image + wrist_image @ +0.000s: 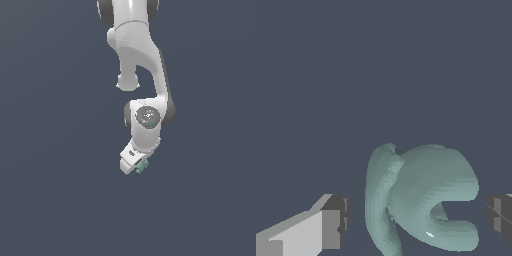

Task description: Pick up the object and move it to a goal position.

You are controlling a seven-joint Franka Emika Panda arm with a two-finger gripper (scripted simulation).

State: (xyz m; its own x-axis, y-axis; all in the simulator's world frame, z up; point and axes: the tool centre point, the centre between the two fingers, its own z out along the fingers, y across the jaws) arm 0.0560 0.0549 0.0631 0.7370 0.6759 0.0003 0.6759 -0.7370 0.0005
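— Between my fingertips, that is where the object [426, 200] sits: a pale teal lump with curled lobes, right in the gap of my hand [416, 215].

— Is the hand closed on it?

— Not in the wrist view. One pad [336, 222] stands clear of the lump on one side, and the other pad [500, 217] stands a little off the far lobe. Slate background shows in both gaps, so I am spread wider than the thing and have hold of nothing, as far as I can see.

— And from outside?

— In the exterior view the object [143, 167] shows as a small teal speck at the tip of my hand [134, 165], toward the exterior view's right of the white fingers. It is too small there to tell contact.

— Which way does it lie?

— Its taller lobe runs roughly across the line between my pads, and a hooked lobe curls toward the second pad. I judge closing would catch the bulk of it, though the hook's open notch could let it twist.

— Anything in the way?

— Nothing I can see. Only flat slate-blue all round; no goal marker or counter edge shows, so I cannot say which way the goal lies.
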